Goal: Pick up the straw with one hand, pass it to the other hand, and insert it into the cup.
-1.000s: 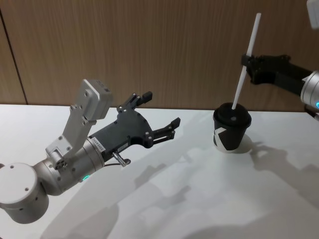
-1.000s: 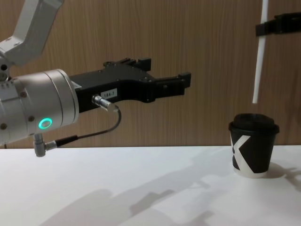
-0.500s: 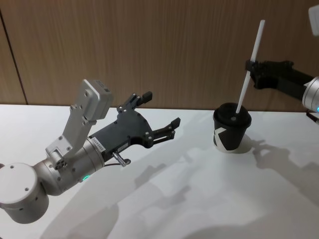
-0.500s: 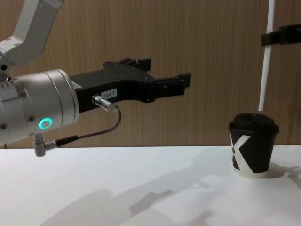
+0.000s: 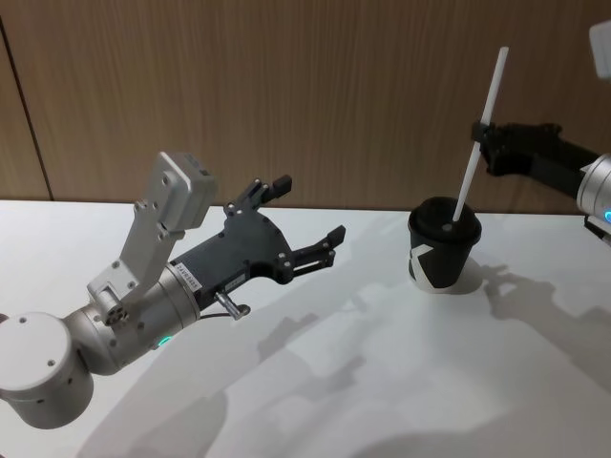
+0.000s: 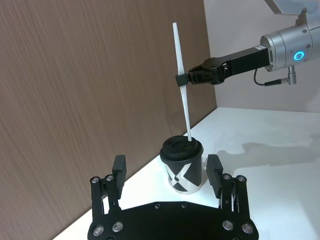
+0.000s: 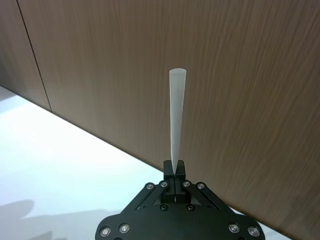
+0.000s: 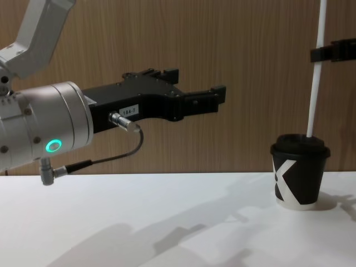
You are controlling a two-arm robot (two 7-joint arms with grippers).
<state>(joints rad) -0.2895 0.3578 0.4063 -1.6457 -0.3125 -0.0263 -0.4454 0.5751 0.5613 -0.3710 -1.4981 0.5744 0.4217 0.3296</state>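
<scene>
White and thin, the straw (image 5: 477,136) is being pinched a little above its middle by the right gripper (image 5: 485,134), whose black fingers (image 6: 186,79) are closed flat against it. In the right wrist view the straw (image 7: 176,127) is rising straight out from between the right gripper's (image 7: 174,172) pressed fingertips, toward the brown wood-grain wall (image 7: 150,65). The straw is leaning slightly, its upper end tipped away above the right gripper and its lower end hanging directly beneath it. That lower tip is sitting right at the domed lid of the cup (image 5: 443,244), which is standing upright on the white table (image 5: 382,382) just below the right gripper. From the chest view the tip of the straw (image 8: 315,83) is meeting the top of the lid of the cup (image 8: 299,171), though whether it is entering the lid's hole or only resting on it cannot be told. The left gripper (image 5: 307,216) is hovering above the table well apart from the cup, on the robot's left, with its jaws spread wide and holding nothing. Its silver wrist is showing a green ring light (image 8: 53,146) and a thin black cable (image 8: 111,158) looping beneath it. In the left wrist view the left gripper's (image 6: 167,172) two fingers are framing the cup (image 6: 182,165) far ahead of them, with the straw (image 6: 182,97) standing over it.
</scene>
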